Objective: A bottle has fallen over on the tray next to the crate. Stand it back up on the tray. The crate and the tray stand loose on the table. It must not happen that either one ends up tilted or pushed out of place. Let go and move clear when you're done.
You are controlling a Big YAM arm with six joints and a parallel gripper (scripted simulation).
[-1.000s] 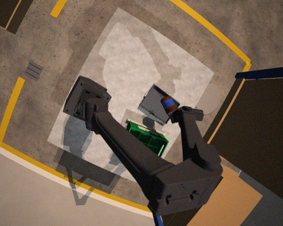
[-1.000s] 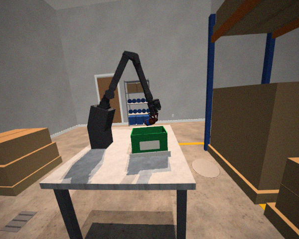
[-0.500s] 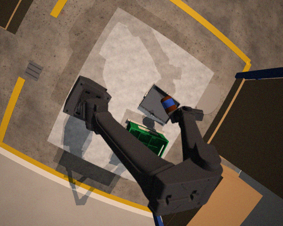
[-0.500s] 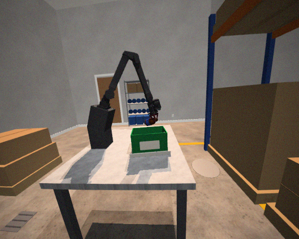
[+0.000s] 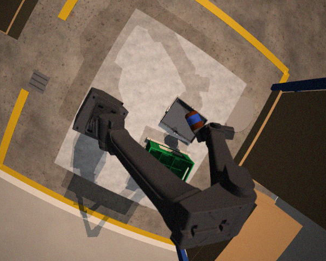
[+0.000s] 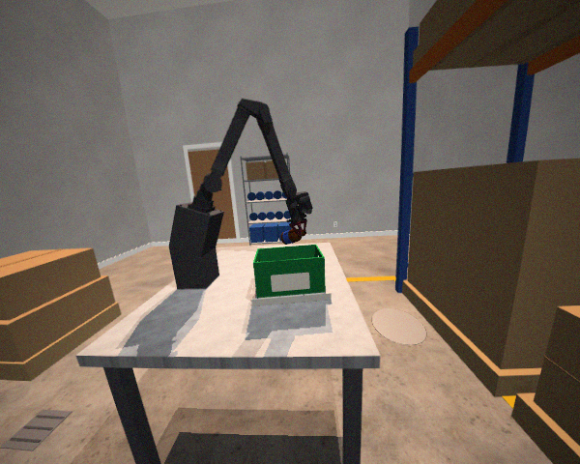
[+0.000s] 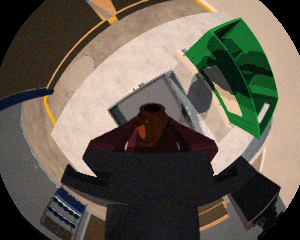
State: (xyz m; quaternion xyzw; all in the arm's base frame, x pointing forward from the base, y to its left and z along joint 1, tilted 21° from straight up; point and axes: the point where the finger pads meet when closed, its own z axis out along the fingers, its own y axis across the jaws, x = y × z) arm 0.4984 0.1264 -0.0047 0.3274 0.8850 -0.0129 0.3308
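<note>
since my gripper [image 5: 199, 131] is clamped on the bottle [image 5: 193, 120], i hold it lifted and tilted over the tray [image 5: 174, 119] right of centre; crate [image 5: 171, 160] beside the tray, so i can stand it there.

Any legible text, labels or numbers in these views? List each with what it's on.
None readable in any view.
Green crate: white label panel on its front side, blank.
Bottle, held in the tool over the tray: blue band around it, no lettering visible.
Cardboard boxes: no markings.
Back shelf with blue items: too small to show any print.
</note>
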